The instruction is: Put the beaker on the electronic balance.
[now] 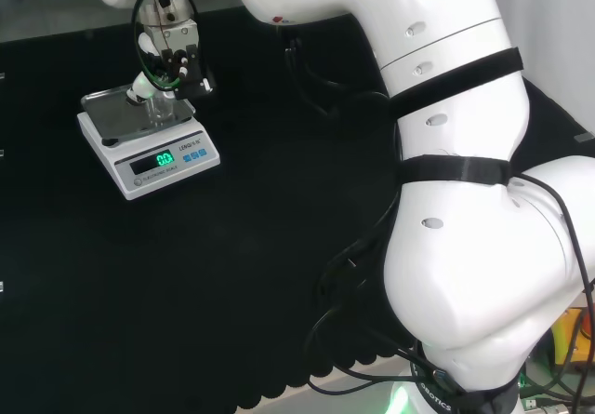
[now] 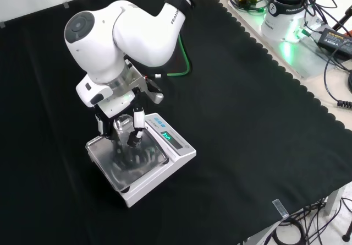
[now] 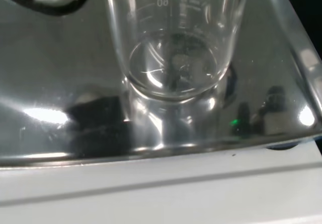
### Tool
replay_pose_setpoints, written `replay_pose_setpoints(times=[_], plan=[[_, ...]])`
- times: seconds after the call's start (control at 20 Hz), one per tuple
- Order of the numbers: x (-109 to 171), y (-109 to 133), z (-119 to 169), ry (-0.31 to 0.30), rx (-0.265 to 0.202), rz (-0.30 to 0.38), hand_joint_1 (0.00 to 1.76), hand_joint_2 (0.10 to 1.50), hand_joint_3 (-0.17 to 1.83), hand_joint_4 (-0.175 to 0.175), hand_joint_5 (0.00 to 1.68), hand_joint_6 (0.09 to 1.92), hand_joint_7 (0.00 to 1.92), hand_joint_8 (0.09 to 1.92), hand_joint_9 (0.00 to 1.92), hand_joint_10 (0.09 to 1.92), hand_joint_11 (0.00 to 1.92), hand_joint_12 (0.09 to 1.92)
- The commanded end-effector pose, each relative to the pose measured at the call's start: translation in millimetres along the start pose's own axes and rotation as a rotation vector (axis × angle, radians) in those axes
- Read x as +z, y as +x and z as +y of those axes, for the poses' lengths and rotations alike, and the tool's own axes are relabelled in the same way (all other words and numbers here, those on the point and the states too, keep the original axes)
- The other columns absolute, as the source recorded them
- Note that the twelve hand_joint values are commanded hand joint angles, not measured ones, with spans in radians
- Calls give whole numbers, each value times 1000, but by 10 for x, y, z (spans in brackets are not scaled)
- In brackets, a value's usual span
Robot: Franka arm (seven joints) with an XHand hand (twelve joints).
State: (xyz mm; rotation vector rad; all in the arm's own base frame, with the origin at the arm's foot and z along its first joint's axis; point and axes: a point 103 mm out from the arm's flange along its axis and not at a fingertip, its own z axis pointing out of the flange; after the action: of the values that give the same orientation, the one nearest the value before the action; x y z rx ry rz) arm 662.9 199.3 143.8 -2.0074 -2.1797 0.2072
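Balance (image 1: 149, 144) first: in my head view it sits near the far left corner of the worktop (image 1: 279, 274), its steel pan (image 1: 116, 116) at the back and its green lit display facing the near edge. On the pan I see the clear beaker (image 1: 160, 109), upright. My wrist view shows the beaker's round base (image 3: 173, 70) resting on the pan's mirrored surface (image 3: 60, 83), near the pan's rim, with the balance's white body just below it. Moving right in the front view, the hand (image 2: 124, 125) reaches down over the pan, its fingers (image 2: 136, 130) curled round the beaker (image 2: 132, 146). Further right, the arm's white link (image 2: 115, 36) stands above the hand.
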Motion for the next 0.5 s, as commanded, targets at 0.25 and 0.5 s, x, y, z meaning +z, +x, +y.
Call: replay_pose_setpoints(times=[0.25,0.5], plan=[[-16,-91,-37,30,-22,41,1073,664,612,-41,1146,744,1503,644,1679,538,1443,943],[-170,-140,-98,59,-42,21,730,637,406,-112,387,745,548,902,684,737,650,1386]])
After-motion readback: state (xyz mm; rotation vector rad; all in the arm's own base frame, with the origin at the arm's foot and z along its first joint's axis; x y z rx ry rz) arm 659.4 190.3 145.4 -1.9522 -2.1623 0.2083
